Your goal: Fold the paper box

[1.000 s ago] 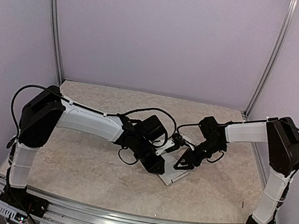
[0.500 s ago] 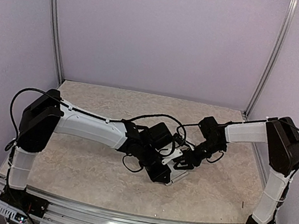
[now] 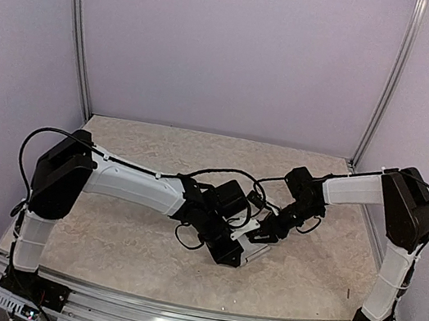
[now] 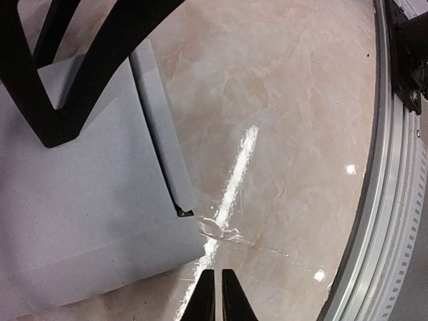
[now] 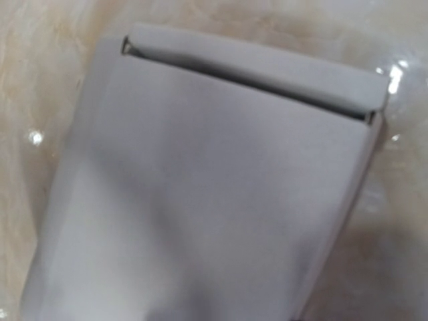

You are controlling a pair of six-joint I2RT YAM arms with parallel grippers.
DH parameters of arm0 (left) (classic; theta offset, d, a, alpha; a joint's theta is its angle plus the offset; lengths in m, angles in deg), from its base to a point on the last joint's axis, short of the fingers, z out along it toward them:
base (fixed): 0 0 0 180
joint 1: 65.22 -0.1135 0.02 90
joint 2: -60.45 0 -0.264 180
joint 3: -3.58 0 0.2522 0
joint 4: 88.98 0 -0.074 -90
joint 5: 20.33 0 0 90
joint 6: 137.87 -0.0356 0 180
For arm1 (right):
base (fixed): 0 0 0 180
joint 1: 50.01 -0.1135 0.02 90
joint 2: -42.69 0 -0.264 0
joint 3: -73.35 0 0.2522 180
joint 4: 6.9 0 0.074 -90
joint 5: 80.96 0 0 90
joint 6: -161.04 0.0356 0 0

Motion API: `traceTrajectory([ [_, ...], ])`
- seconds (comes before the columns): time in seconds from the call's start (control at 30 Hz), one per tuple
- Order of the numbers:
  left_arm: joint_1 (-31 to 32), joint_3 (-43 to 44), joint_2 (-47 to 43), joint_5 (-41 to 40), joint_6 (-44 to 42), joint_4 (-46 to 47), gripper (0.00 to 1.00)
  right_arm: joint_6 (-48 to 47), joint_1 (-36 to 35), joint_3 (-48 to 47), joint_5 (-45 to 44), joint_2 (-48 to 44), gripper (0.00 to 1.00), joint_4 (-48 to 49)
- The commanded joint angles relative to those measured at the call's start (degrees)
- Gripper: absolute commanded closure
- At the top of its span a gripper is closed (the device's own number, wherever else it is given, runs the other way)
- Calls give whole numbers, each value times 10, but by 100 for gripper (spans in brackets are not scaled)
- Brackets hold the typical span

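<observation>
Since a second ago, swung the left gripper (image 4: 215, 297) rightward and down over the paper box (image 4: 87, 214), hiding most of it from above. Closed its fingertips to a thin gap on nothing, just off the box's near corner above the table (image 4: 301, 134). Kept the right gripper (image 3: 262, 234) on the box's far part, barely shifted, opening impossible to tell; left the box lying mid-table, same spot.
</observation>
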Motion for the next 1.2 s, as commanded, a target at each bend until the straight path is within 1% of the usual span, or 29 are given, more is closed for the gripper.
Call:
traceTrajectory([
  [0.0, 4, 16, 25, -3, -10, -4, 94, -11, -4, 20, -81, 49, 55, -23],
  [0.47, -9, 33, 64, -17, -5, 43, 94, -12, -4, 21, -73, 62, 55, -27],
  [0.8, -30, 47, 88, -18, 16, 60, 94, -12, -4, 24, -69, 63, 55, -29],
  [1.0, -42, 82, 127, -57, 35, 46, 94, -12, -4, 22, -69, 68, 55, -32],
  [1.07, -41, 75, 130, -58, 34, 42, 94, -12, -4, 23, -71, 67, 55, -32],
  [1.17, -37, 40, 103, -57, 31, 51, 95, -11, -2, 23, -73, 65, 55, -30],
])
